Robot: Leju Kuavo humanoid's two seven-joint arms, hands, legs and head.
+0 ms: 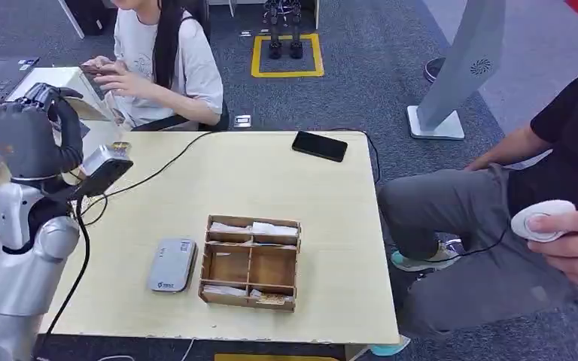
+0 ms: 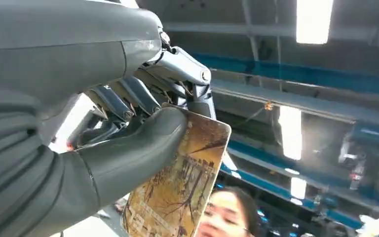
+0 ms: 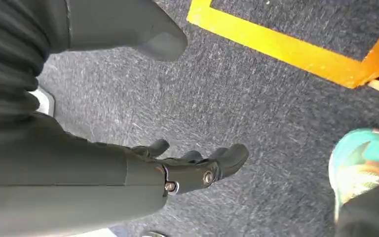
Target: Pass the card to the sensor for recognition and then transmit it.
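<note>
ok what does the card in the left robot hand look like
Golden-yellow card with dark branch-like artwork, clearest in the left wrist view.

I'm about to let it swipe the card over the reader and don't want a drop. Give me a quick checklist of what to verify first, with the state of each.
1. Card held by the left hand: ok, pinched between thumb and fingers.
2. Enough card free to present: ok, most of it sticks out past the thumb.
3. Reader reachable: ok, it lies flat on the table, beside the wooden tray.
4. Left hand over the reader: not ok, it is raised at the table's far left corner.
5. Right hand out of the way: ok, it hangs open over the carpet.
6. Which card face is toward the reader: cannot tell.
</note>
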